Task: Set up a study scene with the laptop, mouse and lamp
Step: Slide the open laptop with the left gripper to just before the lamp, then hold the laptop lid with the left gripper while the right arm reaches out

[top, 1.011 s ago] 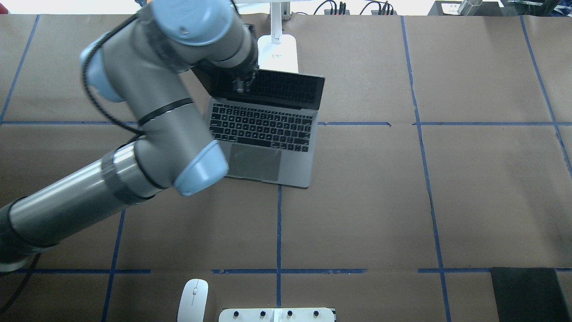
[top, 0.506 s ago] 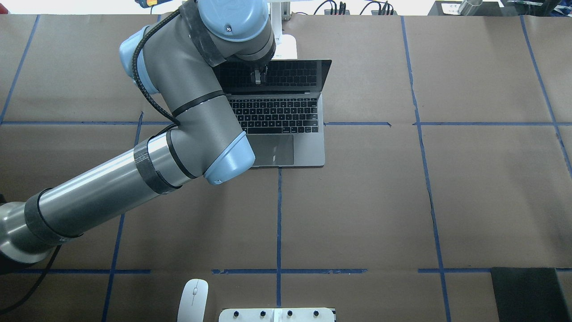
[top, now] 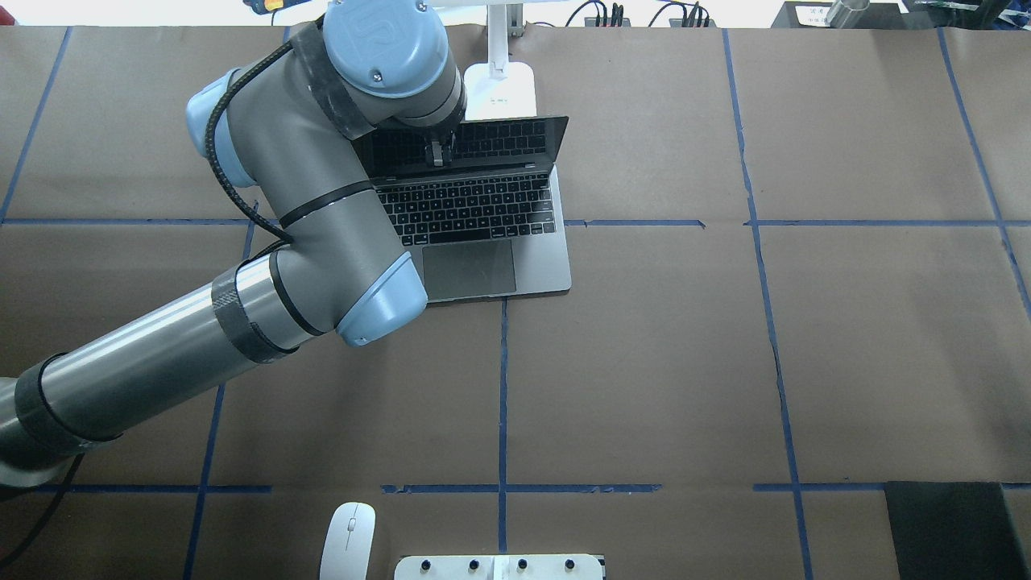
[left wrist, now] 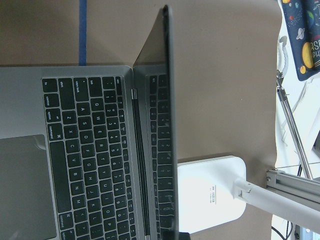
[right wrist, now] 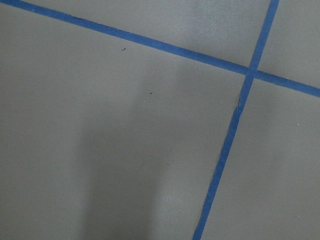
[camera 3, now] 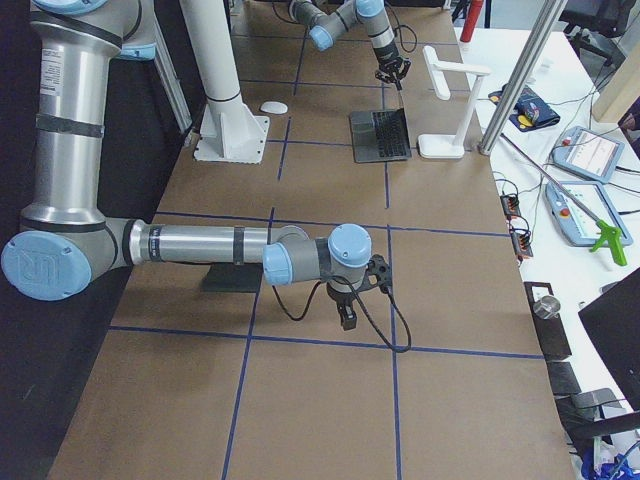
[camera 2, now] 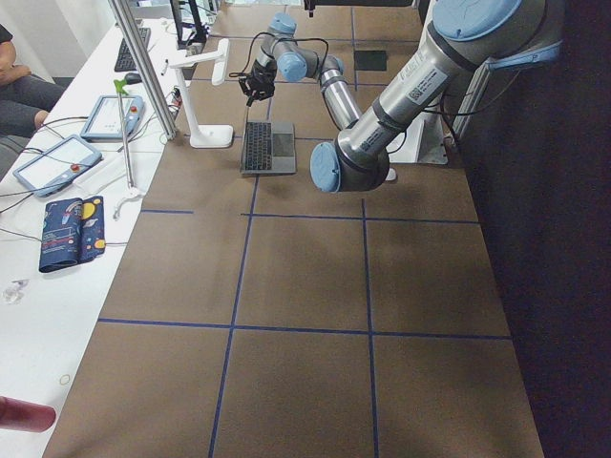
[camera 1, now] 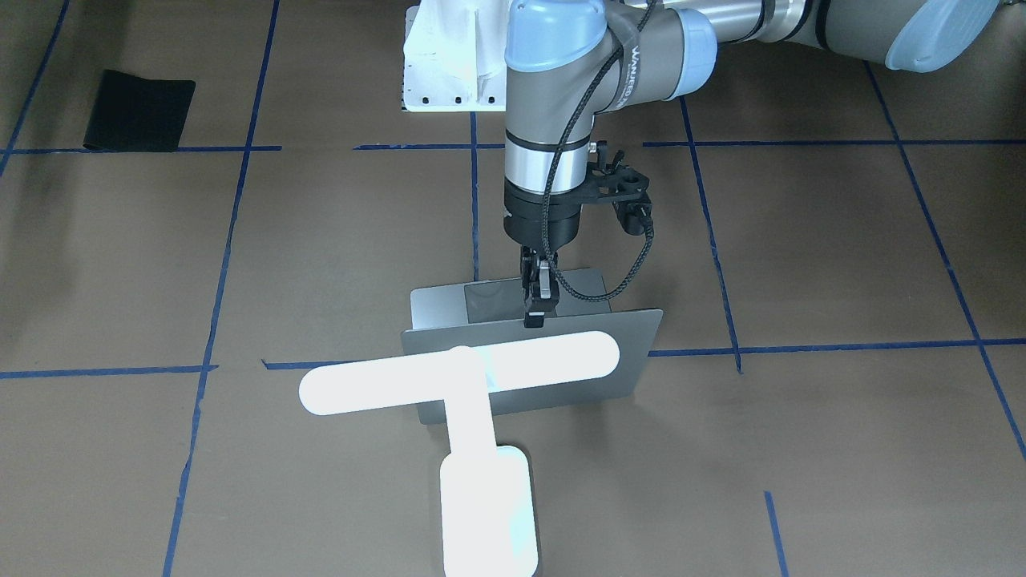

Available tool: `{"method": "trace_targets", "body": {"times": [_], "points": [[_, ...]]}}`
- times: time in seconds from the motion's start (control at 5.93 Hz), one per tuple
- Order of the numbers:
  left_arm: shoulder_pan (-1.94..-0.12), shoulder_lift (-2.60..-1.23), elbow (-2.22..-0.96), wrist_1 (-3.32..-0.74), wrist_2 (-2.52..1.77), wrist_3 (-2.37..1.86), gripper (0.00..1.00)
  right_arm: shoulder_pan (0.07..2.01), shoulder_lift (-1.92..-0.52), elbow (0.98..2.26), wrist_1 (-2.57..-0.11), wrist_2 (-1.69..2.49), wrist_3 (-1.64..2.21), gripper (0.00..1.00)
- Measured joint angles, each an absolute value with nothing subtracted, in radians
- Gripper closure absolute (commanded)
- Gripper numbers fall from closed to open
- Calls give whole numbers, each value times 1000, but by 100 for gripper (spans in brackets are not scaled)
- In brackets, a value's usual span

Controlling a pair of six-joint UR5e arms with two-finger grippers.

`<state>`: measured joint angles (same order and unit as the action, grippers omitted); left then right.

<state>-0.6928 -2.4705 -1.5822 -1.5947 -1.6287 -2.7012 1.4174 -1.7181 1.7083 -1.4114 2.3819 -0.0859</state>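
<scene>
Laptop point(top: 540, 258): grey shell, black keys, dark screen.
Lamp point(camera 1: 461, 373): white all over.
Mouse point(top: 348, 540): white.
Table cover point(top: 805, 362): brown paper, blue tape grid.
Mat point(top: 950, 528): black.
Left arm point(top: 306, 209): grey, pale-blue joint caps.

in the overhead shot the left arm point(top: 322, 242) blocks the left side of the laptop point(top: 483, 211) and the mouse point(top: 348, 536) gets chopped off by the bottom edge

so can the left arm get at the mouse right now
Probably not yet: the left gripper is shut on the laptop lid. The mouse itself lies uncovered beside the mount block.
</scene>
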Motion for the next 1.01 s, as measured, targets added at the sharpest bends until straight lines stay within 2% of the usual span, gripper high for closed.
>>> {"method": "trace_targets", "body": {"times": [0.17,0.34,0.51,0.84,1.01], "points": [[-692,-2467,-1597,-1597,-1629,-2695,23,1417,-1718,1709,-1411,2383,-86,0],[-692,-2466,-1616,-1598,-1632,-2677,22,1416,-1713,1709,-1411,2383,-85,0],[-692,-2454,-1659,-1595,-1635,-2641,15,1412,-1705,1712,-1411,2385,-84,0],[-670,-2324,-1861,-1591,-1644,-2517,7,1360,-1703,1719,-1311,2402,62,0],[-642,-2237,-1969,-1590,-1651,-2432,7,1301,-1724,1722,-1172,2405,268,2]]}}
